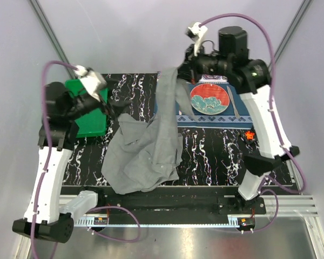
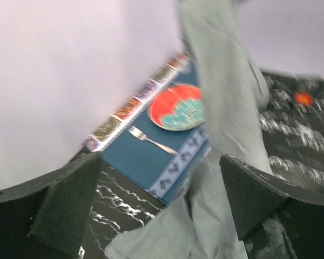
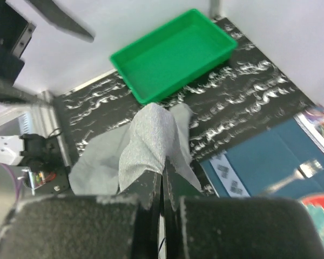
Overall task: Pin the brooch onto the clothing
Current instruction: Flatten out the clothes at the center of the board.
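Observation:
The grey shirt (image 1: 146, 151) lies crumpled on the black marbled mat. One part of it is pulled up in a tall strip toward the back. My right gripper (image 1: 179, 71) is shut on the top of that strip; in the right wrist view the fabric (image 3: 146, 140) hangs from the closed gripper (image 3: 162, 175). My left gripper (image 1: 114, 110) is open in the air, high above the shirt's back left. In the left wrist view its fingers (image 2: 59, 205) stand wide apart with grey fabric (image 2: 205, 216) below and between them, nothing gripped. The brooch (image 1: 250, 135), small and red-orange, lies on the mat at the right and shows blurred in the left wrist view (image 2: 303, 98).
A blue patterned placemat (image 1: 205, 118) at the back right carries a red and teal plate (image 1: 209, 100) and a fork (image 2: 151, 140). A green tray (image 1: 89, 110) stands at the back left, under my left arm; it also shows in the right wrist view (image 3: 173, 54).

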You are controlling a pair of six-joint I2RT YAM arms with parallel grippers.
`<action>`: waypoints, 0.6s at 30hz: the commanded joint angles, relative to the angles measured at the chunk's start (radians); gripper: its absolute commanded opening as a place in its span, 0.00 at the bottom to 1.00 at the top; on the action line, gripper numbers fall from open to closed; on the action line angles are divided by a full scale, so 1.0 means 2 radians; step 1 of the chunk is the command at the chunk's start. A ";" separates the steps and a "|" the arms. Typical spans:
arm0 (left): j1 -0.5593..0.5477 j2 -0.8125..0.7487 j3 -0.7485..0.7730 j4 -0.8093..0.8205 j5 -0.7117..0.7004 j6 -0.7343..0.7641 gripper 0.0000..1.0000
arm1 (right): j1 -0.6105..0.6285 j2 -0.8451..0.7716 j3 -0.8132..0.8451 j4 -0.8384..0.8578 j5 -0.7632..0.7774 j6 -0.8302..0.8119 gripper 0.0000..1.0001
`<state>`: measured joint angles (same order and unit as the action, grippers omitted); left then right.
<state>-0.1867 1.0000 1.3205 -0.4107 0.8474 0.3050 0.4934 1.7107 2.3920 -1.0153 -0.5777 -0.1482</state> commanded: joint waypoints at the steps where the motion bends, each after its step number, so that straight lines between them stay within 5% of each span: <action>1: 0.120 -0.001 0.028 0.180 -0.012 -0.307 0.99 | 0.041 0.078 0.075 0.087 -0.091 0.071 0.00; 5: 0.289 -0.006 0.050 0.162 -0.015 -0.347 0.99 | 0.089 0.161 0.125 0.185 -0.118 0.186 0.00; 11: 0.363 0.024 0.117 -0.012 -0.106 -0.243 0.99 | 0.184 0.280 0.150 0.220 -0.146 0.246 0.00; 13: 0.367 0.036 0.121 -0.038 -0.093 -0.222 0.99 | 0.182 0.305 0.139 0.228 -0.189 0.286 0.35; 15: 0.367 0.046 0.113 -0.045 -0.047 -0.189 0.98 | 0.174 0.289 0.119 0.220 -0.204 0.275 0.82; 17: 0.349 0.047 0.094 -0.058 -0.014 -0.156 0.97 | 0.147 0.266 0.082 0.210 -0.210 0.249 0.94; 18: 0.327 0.048 0.092 -0.074 -0.013 -0.074 0.97 | 0.131 0.241 0.069 0.208 -0.213 0.246 0.95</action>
<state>0.5369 1.0725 1.5326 -0.4370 0.7303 -0.1028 0.8764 2.3383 2.5721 -0.6376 -0.9112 0.3332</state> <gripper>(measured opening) 0.973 0.903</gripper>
